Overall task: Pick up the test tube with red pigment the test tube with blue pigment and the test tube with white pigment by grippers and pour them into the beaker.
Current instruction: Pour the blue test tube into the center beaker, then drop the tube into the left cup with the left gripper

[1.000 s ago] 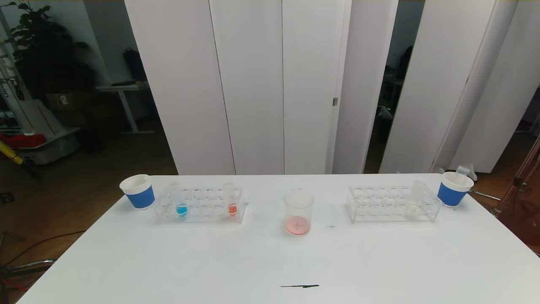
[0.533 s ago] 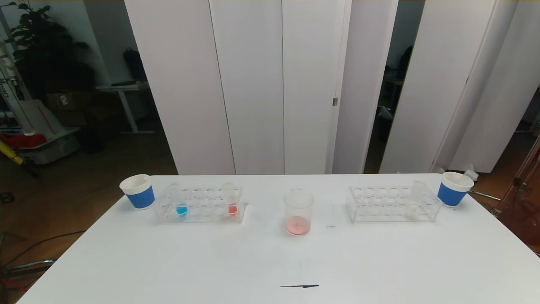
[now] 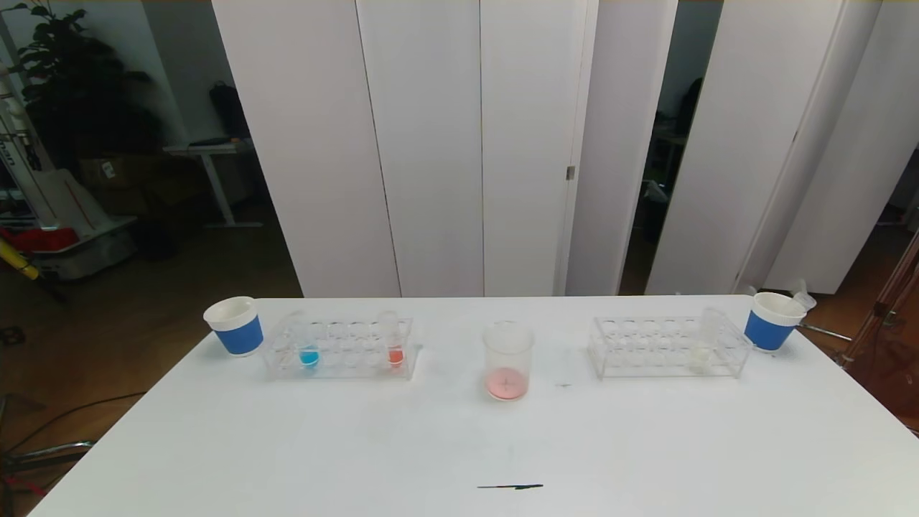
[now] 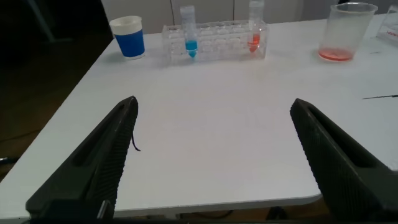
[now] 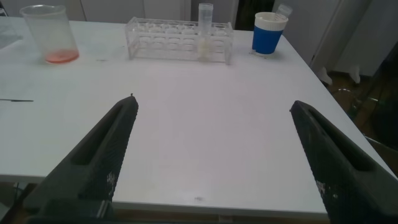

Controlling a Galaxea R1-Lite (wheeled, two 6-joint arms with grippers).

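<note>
Left tool: fingers spread wide, holding nothing; it hangs at the near table edge on the robot's left, pointed toward the far racks, out of the head view.
Right tool: fingers likewise spread wide and empty; it hangs at the near edge on the robot's right, well apart from everything it must reach.
Table: white; the stretch just ahead of both tools carries only a thin dark mark.
Beaker: ahead and between the two tools, upright, a shallow red-pink layer at its bottom; probably centred so either arm can pour into it.
Left rack: far ahead of the left tool, a clear holder keeping the slim tubes upright so their tops stand free to grasp.
Test tube with blue pigment: upright toward that rack's outer end.
Test tube with red pigment: upright toward the rack's beaker-side end, some red liquid left in it.
Right rack: far ahead of the right tool.
Test tube with white pigment: upright near that rack's outer end.
Paper cups: one blue-banded cup just outside the left rack, another just outside the right.
Stage, as a judgement: red apparently poured already; blue and white not yet.
</note>
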